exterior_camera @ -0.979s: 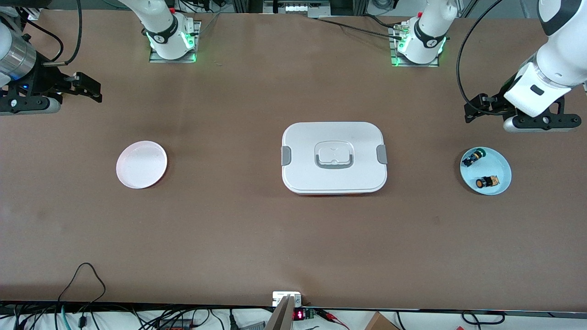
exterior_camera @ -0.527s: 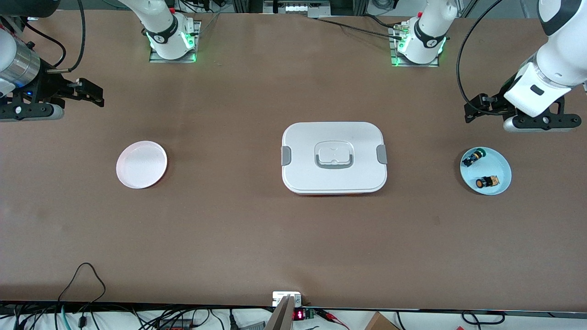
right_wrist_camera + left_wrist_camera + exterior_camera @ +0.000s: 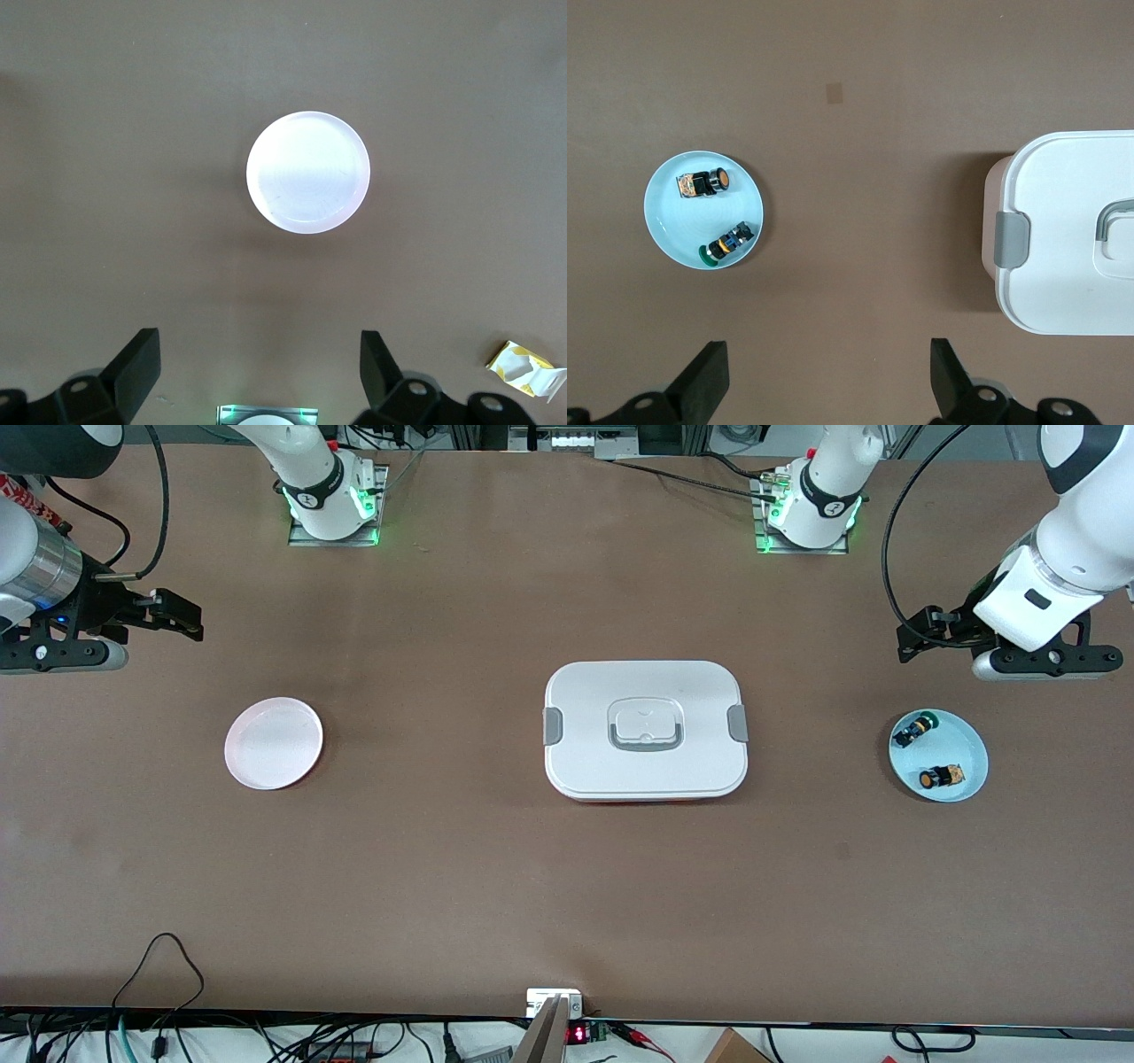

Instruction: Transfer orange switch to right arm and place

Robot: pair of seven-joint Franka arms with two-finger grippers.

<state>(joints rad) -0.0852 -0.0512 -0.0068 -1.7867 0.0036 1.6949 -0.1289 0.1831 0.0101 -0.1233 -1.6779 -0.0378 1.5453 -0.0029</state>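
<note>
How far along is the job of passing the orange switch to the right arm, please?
Nothing looks done yet. The orange switch lies in the blue dish beside a green-tipped switch. Nothing is in hand: the left hand and right hand are open, empty and above the table. Pickup, handover and placing remain.

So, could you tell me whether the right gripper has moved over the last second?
Yes. The right gripper has drifted slightly lower in the front view, toward the pink plate, jaws open.
</note>
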